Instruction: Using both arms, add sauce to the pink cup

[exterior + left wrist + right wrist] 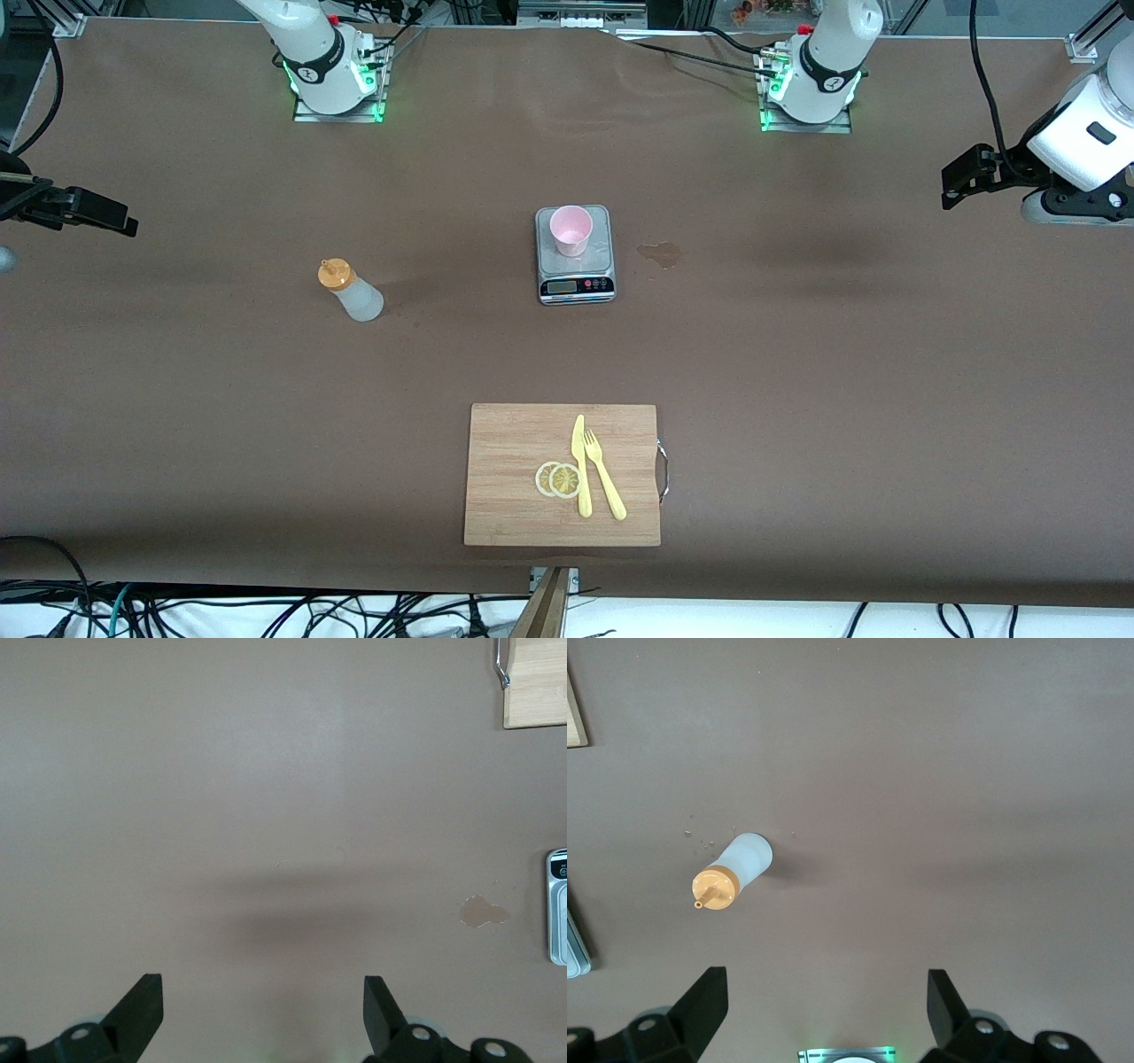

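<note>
On the grey scale [575, 254] at mid-bench, the pink cup [570, 229] is seen upright; the sauce [350, 289] is stood on the bench [797, 372] toward the right arm's end. Left gripper [263, 1010] and right gripper [827, 1005] are held high, fingers spread wide and empty.

The front camera hangs high, facing both arm bases across the brown counter [797, 372], taking in the whole top. Each wrist camera looks straight down from well above. The left wrist view shares the stain [484, 912], the scale's [558, 908] edge and a board [536, 682] corner with it; the right shares the bottle [732, 872].
</note>
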